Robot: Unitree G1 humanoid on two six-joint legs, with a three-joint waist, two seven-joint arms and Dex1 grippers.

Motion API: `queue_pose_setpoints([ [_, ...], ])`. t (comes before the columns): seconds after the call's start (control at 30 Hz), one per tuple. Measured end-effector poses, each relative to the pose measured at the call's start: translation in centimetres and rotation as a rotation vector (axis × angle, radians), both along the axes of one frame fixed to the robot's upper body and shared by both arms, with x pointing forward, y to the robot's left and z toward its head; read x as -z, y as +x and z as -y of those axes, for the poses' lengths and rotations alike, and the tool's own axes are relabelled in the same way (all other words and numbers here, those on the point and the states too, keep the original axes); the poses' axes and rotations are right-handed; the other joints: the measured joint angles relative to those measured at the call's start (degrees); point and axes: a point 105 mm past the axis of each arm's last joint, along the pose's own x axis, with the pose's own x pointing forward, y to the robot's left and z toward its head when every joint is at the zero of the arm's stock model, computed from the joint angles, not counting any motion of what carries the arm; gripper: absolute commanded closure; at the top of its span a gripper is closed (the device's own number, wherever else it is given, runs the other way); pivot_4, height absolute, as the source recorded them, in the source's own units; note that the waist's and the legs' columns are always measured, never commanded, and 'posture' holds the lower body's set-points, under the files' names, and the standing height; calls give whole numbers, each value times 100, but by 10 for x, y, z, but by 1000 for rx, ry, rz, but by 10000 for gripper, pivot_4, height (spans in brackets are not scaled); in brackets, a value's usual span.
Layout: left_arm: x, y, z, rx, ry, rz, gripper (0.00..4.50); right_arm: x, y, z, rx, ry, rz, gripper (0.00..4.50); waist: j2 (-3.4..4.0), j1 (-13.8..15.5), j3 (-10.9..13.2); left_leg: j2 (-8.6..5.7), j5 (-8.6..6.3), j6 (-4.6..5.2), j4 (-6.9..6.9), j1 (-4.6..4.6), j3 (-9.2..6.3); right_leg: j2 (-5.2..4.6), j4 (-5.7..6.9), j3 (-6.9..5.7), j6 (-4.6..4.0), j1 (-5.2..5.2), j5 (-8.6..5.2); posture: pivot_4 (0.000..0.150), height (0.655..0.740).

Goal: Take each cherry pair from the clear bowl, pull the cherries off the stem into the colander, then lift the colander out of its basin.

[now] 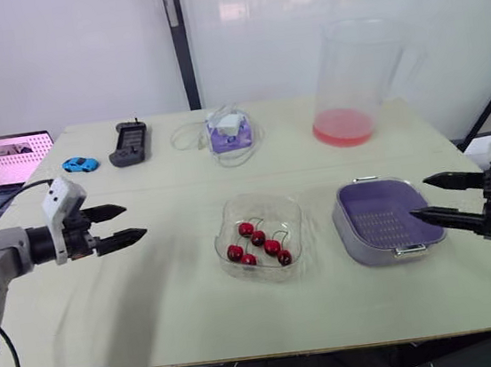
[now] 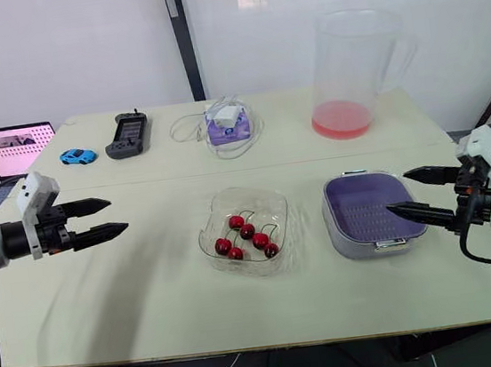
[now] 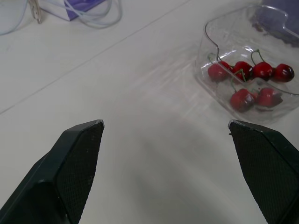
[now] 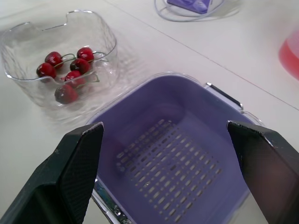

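Observation:
A clear bowl (image 1: pixel 290 210) sits mid-table with several red cherries (image 1: pixel 258 238) joined in pairs by thin stems. To its right stands the purple colander (image 1: pixel 383 211), empty, nested in a clear basin (image 1: pixel 351 240) with metal handles. My left gripper (image 1: pixel 123 224) hovers open over the table well to the left of the bowl, fingers pointing toward it. My right gripper (image 1: pixel 435 197) is open at the colander's right edge, its fingertips reaching over the rim. The left wrist view shows the cherries (image 3: pixel 252 77); the right wrist view shows the colander (image 4: pixel 173 154) and the bowl (image 4: pixel 100 28).
Along the far side stand a tall clear pitcher (image 1: pixel 353 72) with pink liquid, a purple box with white cables (image 1: pixel 228 132), a black handheld device (image 1: pixel 129 142), a small blue toy car (image 1: pixel 80 164) and an open laptop (image 1: pixel 11 158).

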Motion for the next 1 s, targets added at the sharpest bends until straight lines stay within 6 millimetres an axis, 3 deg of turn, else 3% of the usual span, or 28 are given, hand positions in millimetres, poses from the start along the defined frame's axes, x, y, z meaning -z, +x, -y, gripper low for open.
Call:
queue_pose_setpoints([
  [0.23, 10, 7, -1, -12, 2, 26, 0, 2, -2, 7, 43, 9, 19, 282, -2, -1, 1, 0, 0, 0, 2, 1, 0, 0, 2, 0, 0, 1, 0, 1500, 7332],
  [0.77, -5, 18, 7, 1, -11, 123, 0, -12, -2, 4, 68, 71, 38, 282, -2, -5, 1, 0, 1, -1, 3, 2, 0, 0, 7, 0, 0, 1, 0, 1500, 7332],
  [0.93, -12, -11, 26, 157, -212, -38, 0, -9, -4, -19, -8, 18, -83, 282, 0, -23, 3, 4, 0, -1, 4, 2, -2, 3, 11, -1, 0, 0, 0, 1500, 7332],
  [1.0, -15, -18, 30, 178, -198, -18, 0, -17, -2, -46, -109, -21, -82, 282, 11, -48, 2, 4, 1, -1, 3, 11, 4, 2, 12, 6, 0, 1, 0, 1500, 7332],
])
